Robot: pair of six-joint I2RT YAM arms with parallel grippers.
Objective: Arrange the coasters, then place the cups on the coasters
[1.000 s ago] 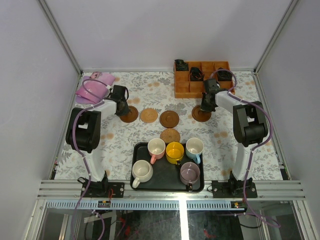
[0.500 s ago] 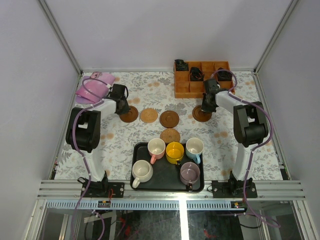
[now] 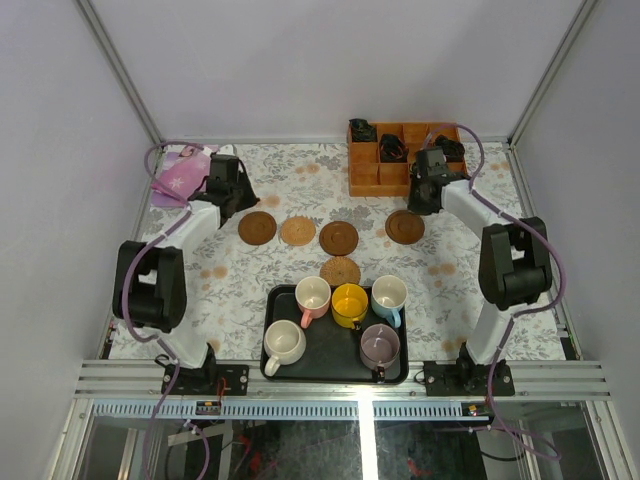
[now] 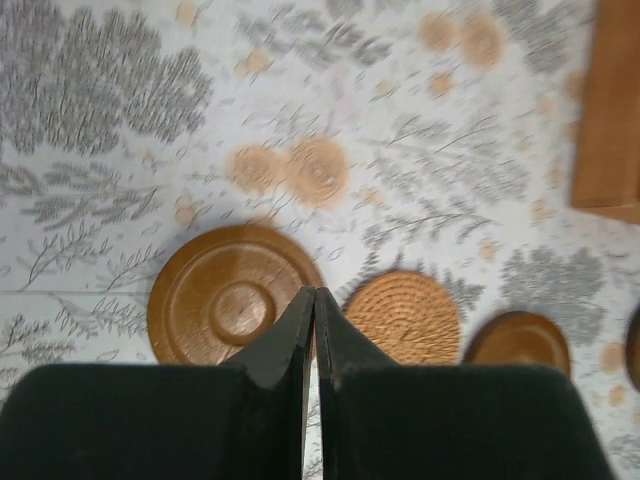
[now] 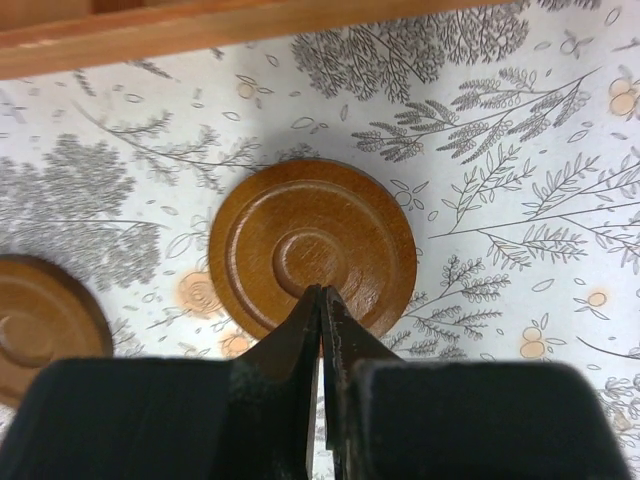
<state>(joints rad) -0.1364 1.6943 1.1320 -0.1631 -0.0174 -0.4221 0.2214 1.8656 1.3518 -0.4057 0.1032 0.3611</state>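
Five coasters [image 3: 339, 237] lie flat on the counter [image 3: 240, 290]. Four form a row across the middle. The fifth coaster [image 3: 341, 271] sits at 6 o'clock of the third, just beside the far rim of the tray [image 3: 332, 358]. All the cups [image 3: 350, 303] stand crowded in that tray.

The left claw [image 4: 315, 295] and right claw [image 5: 322, 292] are both closed and empty, each near one end of the row.

Risk: when you reach for the fifth coaster, you may clip the rim or the pink cup [image 3: 313, 293]. Thin discs may also skid rather than lift.

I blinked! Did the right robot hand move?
Yes. The right gripper pulled back off the dark coaster, toward the orange box.
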